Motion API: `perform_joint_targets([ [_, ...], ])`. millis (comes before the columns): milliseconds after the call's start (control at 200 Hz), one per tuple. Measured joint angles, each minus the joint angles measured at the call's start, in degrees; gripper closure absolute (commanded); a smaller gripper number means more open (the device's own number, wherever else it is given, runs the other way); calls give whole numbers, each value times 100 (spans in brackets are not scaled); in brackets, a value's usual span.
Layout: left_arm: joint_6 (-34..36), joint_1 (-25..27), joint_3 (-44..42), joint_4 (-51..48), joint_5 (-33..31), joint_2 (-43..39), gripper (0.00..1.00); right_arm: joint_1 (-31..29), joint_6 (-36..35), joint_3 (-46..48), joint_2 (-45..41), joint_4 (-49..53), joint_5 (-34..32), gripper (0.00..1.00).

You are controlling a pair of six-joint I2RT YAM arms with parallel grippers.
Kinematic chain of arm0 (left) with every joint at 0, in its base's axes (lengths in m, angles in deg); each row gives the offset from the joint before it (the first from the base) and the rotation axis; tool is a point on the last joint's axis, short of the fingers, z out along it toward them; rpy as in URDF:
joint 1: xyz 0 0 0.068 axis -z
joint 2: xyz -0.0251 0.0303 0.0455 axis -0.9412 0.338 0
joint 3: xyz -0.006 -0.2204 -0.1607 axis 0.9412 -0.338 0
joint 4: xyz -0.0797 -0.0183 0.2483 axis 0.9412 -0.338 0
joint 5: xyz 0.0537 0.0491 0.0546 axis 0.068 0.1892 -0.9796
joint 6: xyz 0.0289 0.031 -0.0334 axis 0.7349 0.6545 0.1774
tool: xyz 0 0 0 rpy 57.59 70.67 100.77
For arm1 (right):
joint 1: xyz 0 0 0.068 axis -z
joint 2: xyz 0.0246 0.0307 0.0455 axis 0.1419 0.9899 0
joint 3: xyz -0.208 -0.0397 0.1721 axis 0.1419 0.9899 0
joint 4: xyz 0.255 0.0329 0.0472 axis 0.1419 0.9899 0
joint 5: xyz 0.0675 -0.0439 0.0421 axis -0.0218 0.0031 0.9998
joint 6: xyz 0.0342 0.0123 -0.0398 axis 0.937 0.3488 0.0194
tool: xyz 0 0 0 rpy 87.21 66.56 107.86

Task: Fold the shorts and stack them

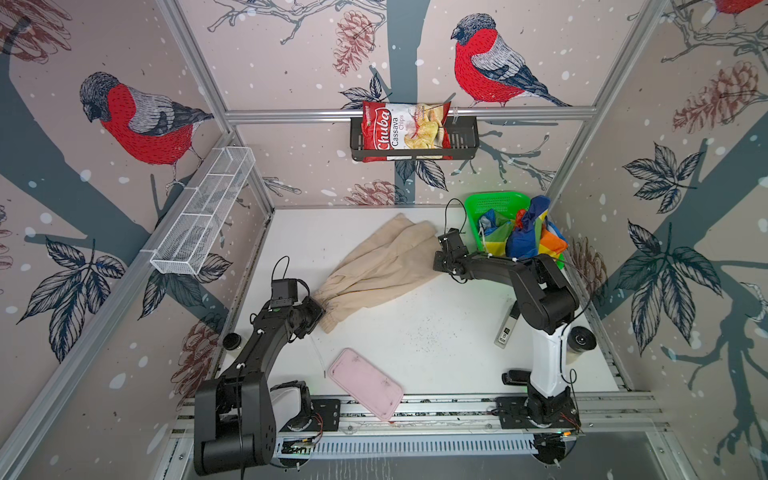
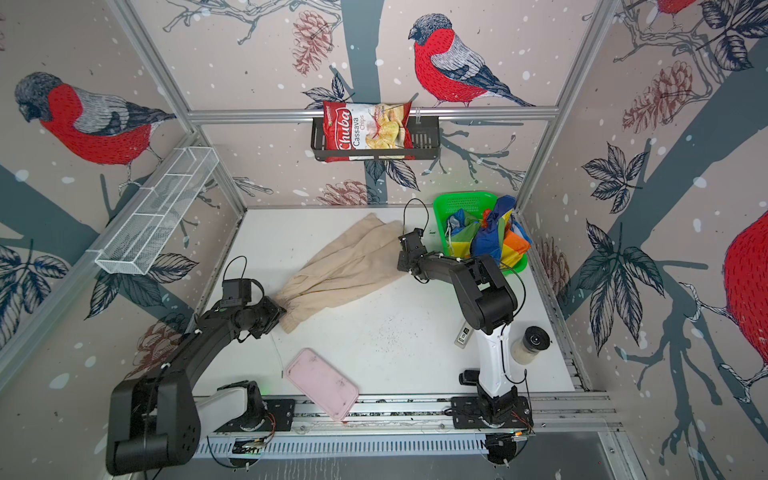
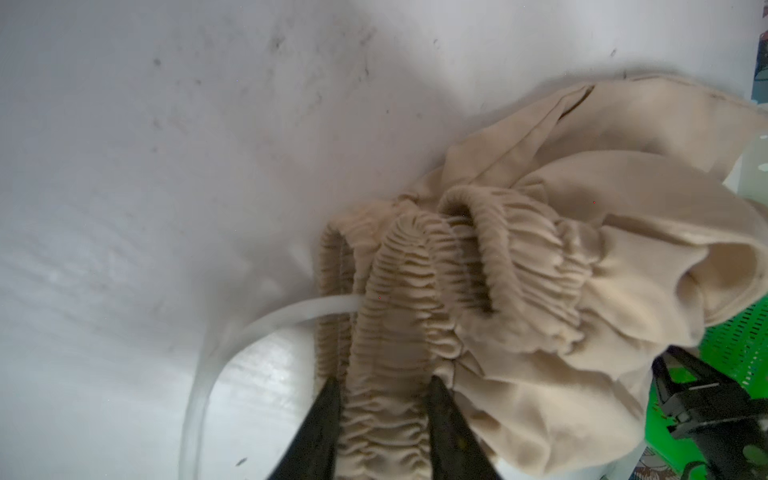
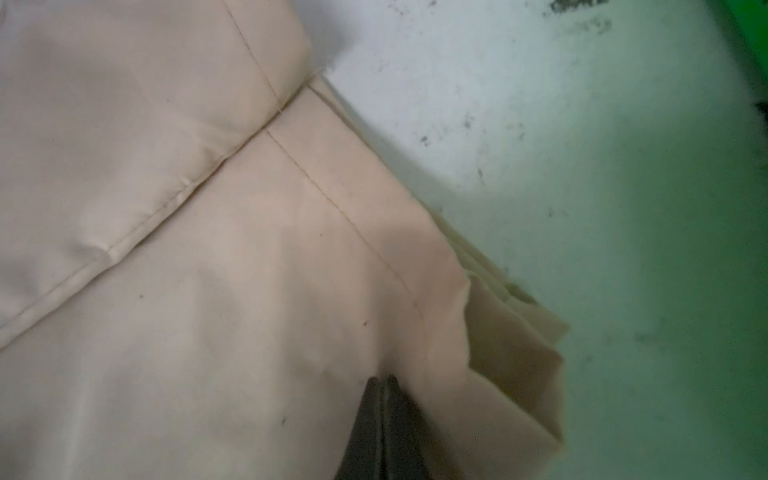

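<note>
Arms in both top views reach in from the near rail with bent elbows. The left gripper meets the gathered waist end of the beige shorts, and the right gripper meets the far leg edge, just beside the green basket. The beige shorts lie stretched at a slant across the middle of the white table. The striped shorts sit bunched in the basket at the back right corner. A pink tray lies by the near edge, overhanging the rail. Bird wallpaper covers the walls; a chips bag stands in a black shelf on the back wall, and a white wire rack hangs on the left wall.

The left wrist view shows the left gripper clamped on the elastic waistband — one finger on each side of the ruffled cloth. A pale cord curls away over the table.

The right wrist view shows the right gripper with its fingers pressed together — pinching the smooth beige cloth close to a stitched hem, which is lifted slightly off the scuffed table.
</note>
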Motion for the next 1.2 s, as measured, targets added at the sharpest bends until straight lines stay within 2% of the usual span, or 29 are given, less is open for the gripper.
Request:
perform_joint_targets([
  [150, 0, 0, 542, 221, -201, 522, 85, -254, 302, 892, -603, -223, -50, 100],
  [310, 61, 0, 1429, 463, -284, 1329, 83, -1019, 927, 2218, -1716, -120, -151, 99],
  [405, 61, -68, 1867, 669, -162, 1923, 80, -1486, 1445, 2796, -2286, -4, -131, 84],
  [490, 61, -151, 2024, 754, 92, 2240, 74, -1602, 1744, 2992, -2710, 315, 35, 68],
  [595, 68, -162, 2098, 737, 363, 2227, 60, -1298, 1801, 2830, -3261, 929, 13, 52],
  [705, 136, -164, 2164, 544, 376, 1766, 47, -695, 1567, 2345, -3617, 1108, -31, 45],
  [830, 369, 11, 2398, 236, 44, 1102, 40, -68, 1165, 1884, -3392, 1147, 61, 42],
  [961, 723, 520, 2590, -28, -470, 669, 42, 177, 835, 1464, -2743, 1156, 369, 41],
  [1106, 981, 680, 2597, -271, -940, 776, 47, 402, 616, 1209, -2068, 1064, 719, 41],
  [1201, 1038, 695, 2597, -354, -1021, 1073, 49, 522, 584, 1134, -1725, 933, 964, 41],
])
